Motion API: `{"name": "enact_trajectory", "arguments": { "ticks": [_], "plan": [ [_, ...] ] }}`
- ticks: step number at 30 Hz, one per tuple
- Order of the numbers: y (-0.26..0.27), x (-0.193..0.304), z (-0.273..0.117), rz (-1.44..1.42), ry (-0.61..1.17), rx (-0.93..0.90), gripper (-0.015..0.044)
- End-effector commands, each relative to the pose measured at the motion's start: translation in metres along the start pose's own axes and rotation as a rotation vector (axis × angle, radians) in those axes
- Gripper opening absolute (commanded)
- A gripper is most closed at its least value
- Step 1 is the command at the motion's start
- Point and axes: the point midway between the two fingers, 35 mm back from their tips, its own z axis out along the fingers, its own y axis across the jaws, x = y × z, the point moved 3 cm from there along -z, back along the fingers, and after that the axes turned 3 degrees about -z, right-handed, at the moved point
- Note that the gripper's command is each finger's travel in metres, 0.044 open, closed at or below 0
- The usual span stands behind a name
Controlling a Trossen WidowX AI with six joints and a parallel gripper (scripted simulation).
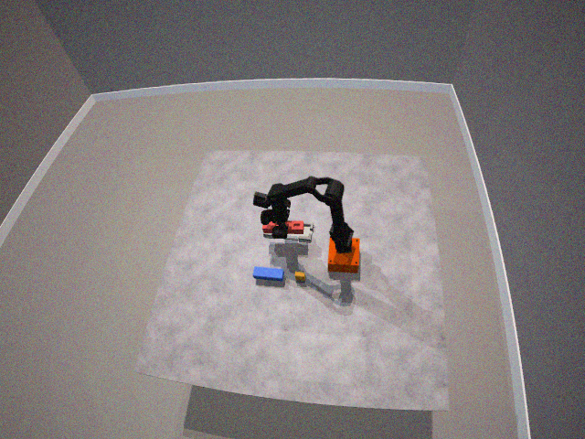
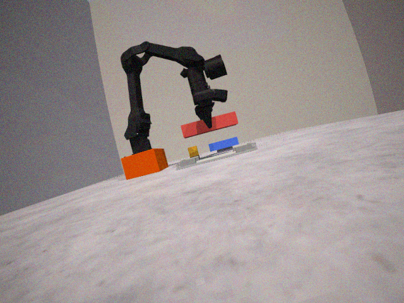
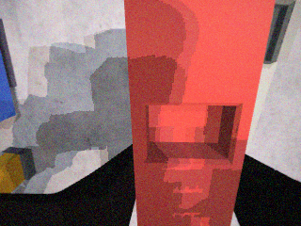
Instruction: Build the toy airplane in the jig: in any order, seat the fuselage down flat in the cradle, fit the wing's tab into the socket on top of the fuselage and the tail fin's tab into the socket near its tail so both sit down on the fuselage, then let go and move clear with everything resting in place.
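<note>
The red fuselage point(image 1: 293, 230) point(image 2: 225, 120) point(image 3: 221, 56) is between the fingers of my gripper point(image 1: 280, 232) point(image 2: 209, 125) point(image 3: 179, 148), which is shut on it. The exterior view shows it held in the air above the pale jig point(image 1: 305, 234) point(image 2: 246, 148), with a gap beneath. One rectangular socket in its top faces the wrist camera; the fingers hide part of its middle in the top view. The blue wing point(image 1: 268, 273) point(image 2: 224, 143) point(image 3: 6, 91) and small yellow tail fin point(image 1: 300, 276) point(image 2: 192, 151) point(image 3: 9, 173) lie on the table, apart from the jig.
The orange arm base point(image 1: 344, 265) point(image 2: 141, 164) stands beside the jig. In the top view, the tail fin lies between the wing and the base, below the jig. The marbled table top point(image 1: 302, 349) point(image 2: 228, 228) ends at a front edge low in that view.
</note>
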Motion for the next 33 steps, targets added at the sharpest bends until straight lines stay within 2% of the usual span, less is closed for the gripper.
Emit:
{"name": "enact_trajectory", "arguments": {
  "ticks": [1,17,24,33],
  "plan": [
    [-0.011,0.002,0.006,0.007,0.000,0.005,0.0000],
    [-0.052,0.016,0.027,0.043,0.003,0.007,0.0000],
    [-0.052,0.016,0.027,0.043,0.003,0.006,0.0184],
    [-0.052,0.016,0.027,0.043,0.003,0.006,0.0195]
  ]
}}
